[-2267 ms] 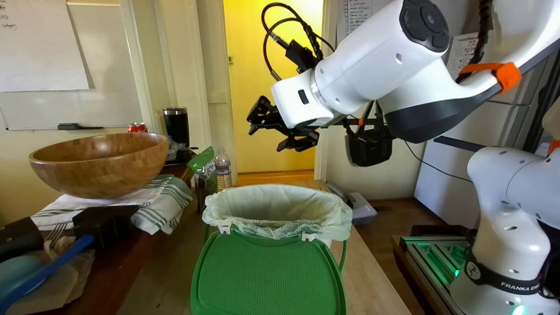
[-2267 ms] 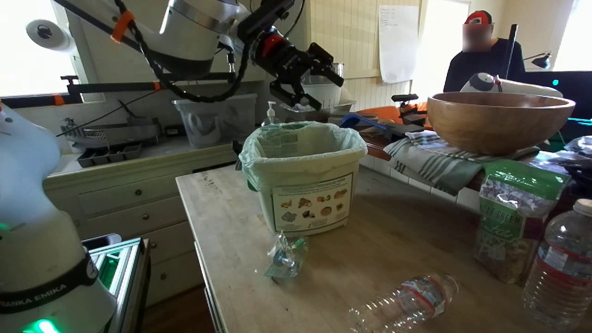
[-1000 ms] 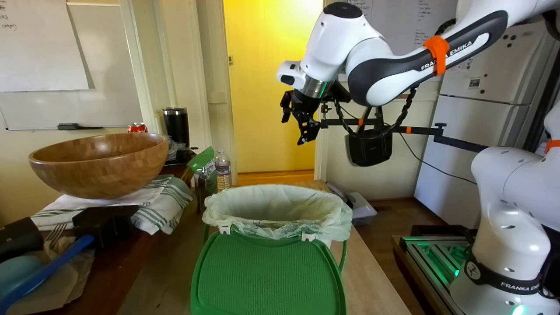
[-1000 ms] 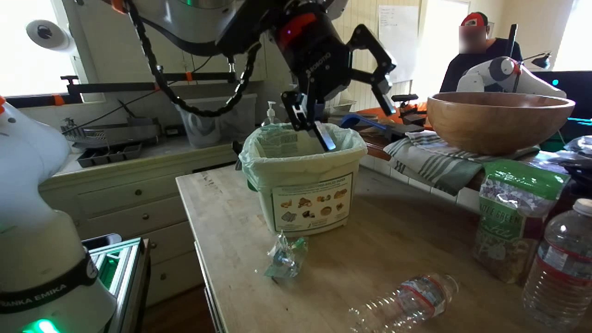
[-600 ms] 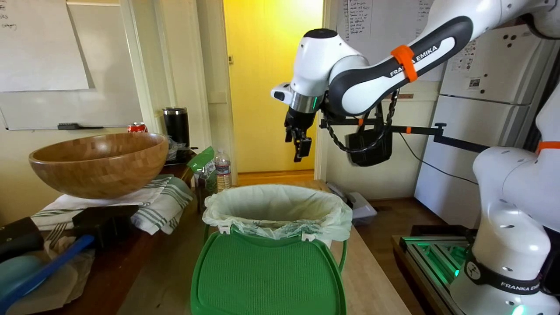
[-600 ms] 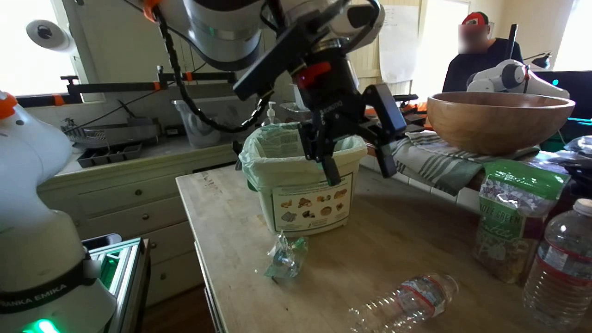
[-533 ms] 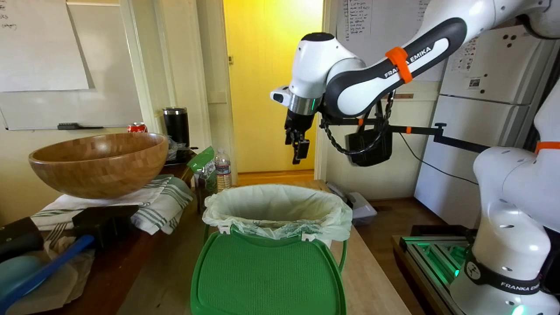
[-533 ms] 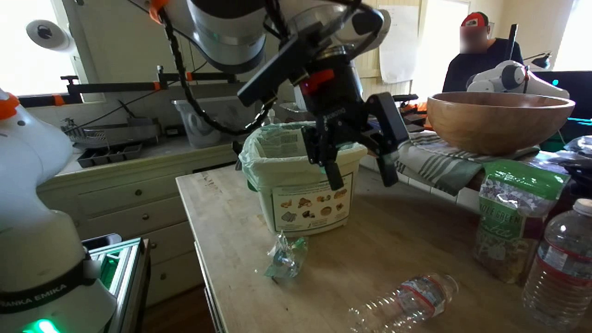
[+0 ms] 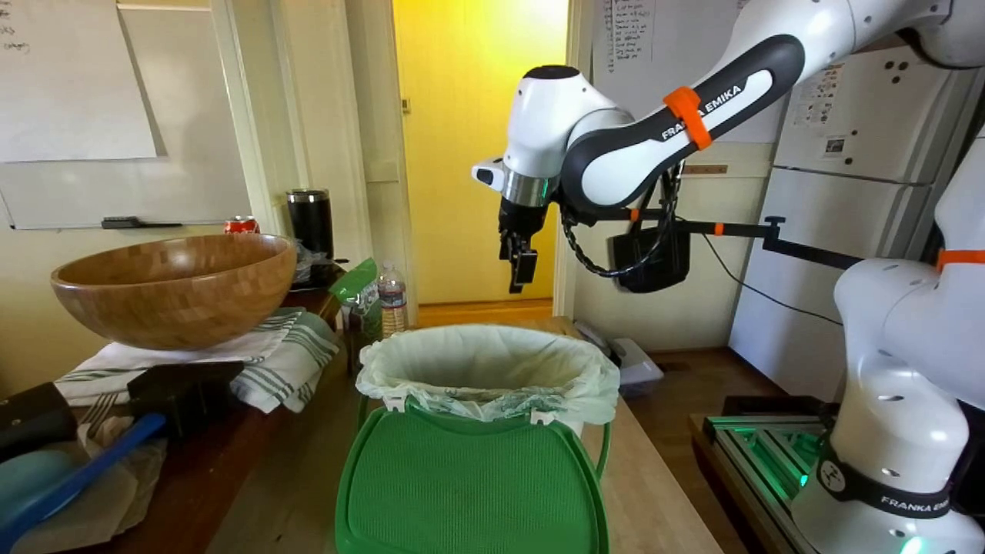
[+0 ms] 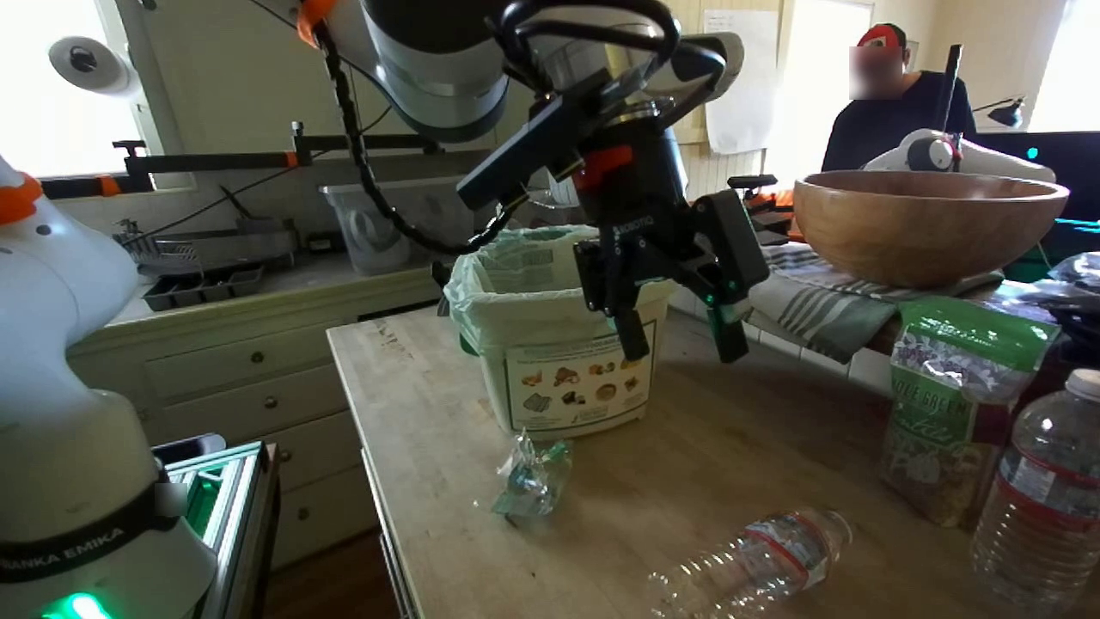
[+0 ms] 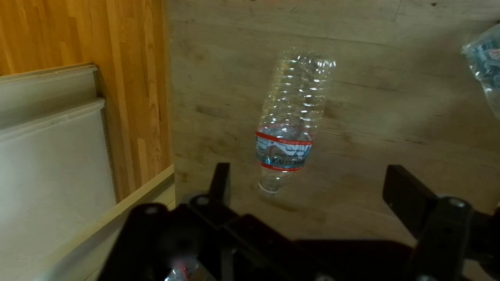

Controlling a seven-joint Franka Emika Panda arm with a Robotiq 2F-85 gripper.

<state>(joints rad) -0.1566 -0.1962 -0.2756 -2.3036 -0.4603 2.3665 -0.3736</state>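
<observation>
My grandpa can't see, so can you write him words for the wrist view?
A clear plastic bottle with a red-edged label lies on its side on a wooden tabletop. The robot's open hand shows at the bottom, its black fingers apart and not touching the bottle. Part of a crumpled clear wrapper shows at the right edge.

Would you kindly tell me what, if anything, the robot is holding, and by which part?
Nothing is held; the jaws stand open, clear of the lying bottle.
</observation>
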